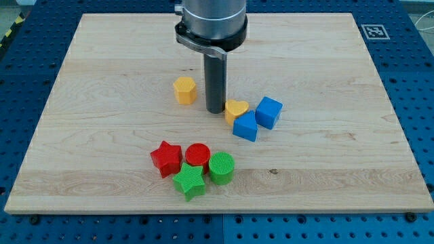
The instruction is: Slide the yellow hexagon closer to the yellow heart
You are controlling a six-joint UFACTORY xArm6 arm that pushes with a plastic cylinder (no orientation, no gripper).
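The yellow hexagon [184, 89] stands on the wooden board [102, 135], left of the middle. The yellow heart [235, 109] lies to its right and a little lower, touching a blue block. My tip [215, 111] rests on the board between the two yellow blocks, close against the heart's left side and apart from the hexagon.
A blue block [246, 127] and a blue cube [269, 112] sit right of the heart. Lower down is a cluster: a red star [166, 158], a red cylinder [198, 156], a green star [190, 181], a green cylinder [221, 167]. A marker tag [374, 30] is at the board's top right.
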